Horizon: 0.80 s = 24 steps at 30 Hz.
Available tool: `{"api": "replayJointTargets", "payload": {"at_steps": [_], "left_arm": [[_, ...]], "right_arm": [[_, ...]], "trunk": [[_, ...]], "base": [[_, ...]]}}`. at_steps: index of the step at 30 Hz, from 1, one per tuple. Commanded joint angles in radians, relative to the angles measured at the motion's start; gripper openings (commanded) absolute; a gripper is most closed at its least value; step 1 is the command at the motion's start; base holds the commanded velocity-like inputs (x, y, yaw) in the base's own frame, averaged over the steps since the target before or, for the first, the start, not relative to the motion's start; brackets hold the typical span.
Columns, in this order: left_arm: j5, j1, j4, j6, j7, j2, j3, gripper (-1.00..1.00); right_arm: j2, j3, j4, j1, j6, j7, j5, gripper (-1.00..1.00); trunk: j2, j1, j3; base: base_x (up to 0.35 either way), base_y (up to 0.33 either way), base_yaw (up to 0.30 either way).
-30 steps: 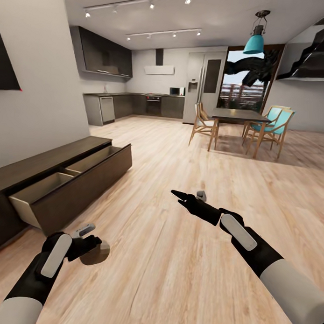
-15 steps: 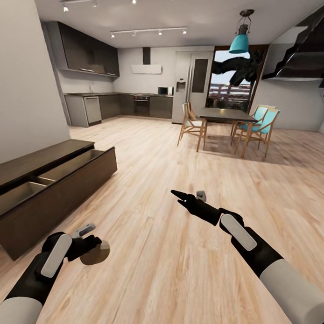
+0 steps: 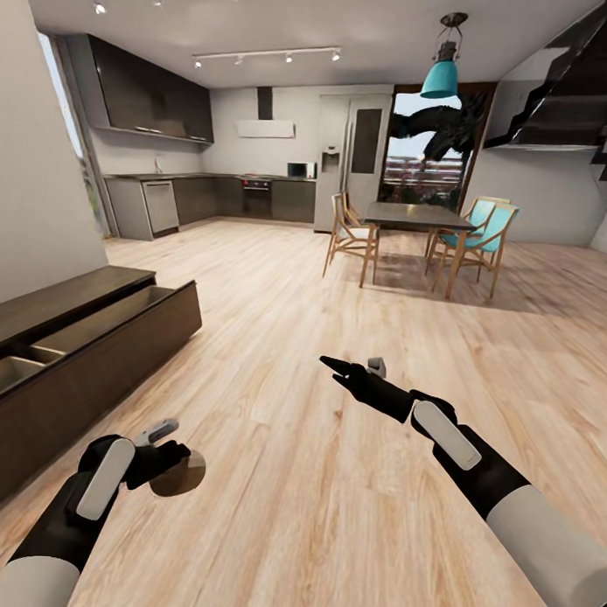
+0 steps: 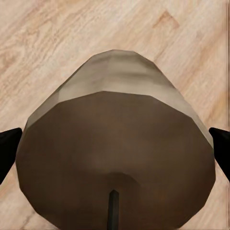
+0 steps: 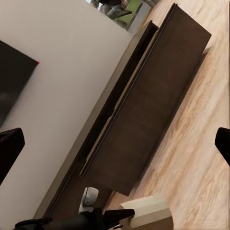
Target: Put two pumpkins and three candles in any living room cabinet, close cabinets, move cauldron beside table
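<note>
We carry candle (image 3: 177, 474) clamped in left gripper (image 3: 171, 461); open cabinet (image 3: 83, 348) drawer lies left, nearer that arm. Right gripper (image 3: 341, 368) empty, fingers parted.

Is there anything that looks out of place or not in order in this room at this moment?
Yes. The cabinet along the left wall has its drawer pulled out, showing the pale interior, though it must end closed. The left gripper holds a candle above the floor.
</note>
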Motion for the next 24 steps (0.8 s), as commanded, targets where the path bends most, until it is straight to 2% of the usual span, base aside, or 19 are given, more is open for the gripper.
{"api": "replayJointTargets", "payload": {"at_steps": [1, 24], "left_arm": [[0.011, -0.001, -0.001, 0.002, 0.010, 0.000, 0.000, -1.00], [0.011, -0.001, -0.001, 0.001, 0.010, 0.000, 0.000, -1.00]], "right_arm": [[-0.001, 0.002, 0.000, -0.001, 0.001, 0.001, -0.006, 1.00], [0.001, 0.001, 0.000, -0.001, 0.001, 0.001, -0.006, 1.00]], "trunk": [[0.000, 0.000, -0.001], [0.000, 0.000, -0.001]], "base": [[0.282, -0.166, -0.012], [0.290, -0.146, -0.001]]}}
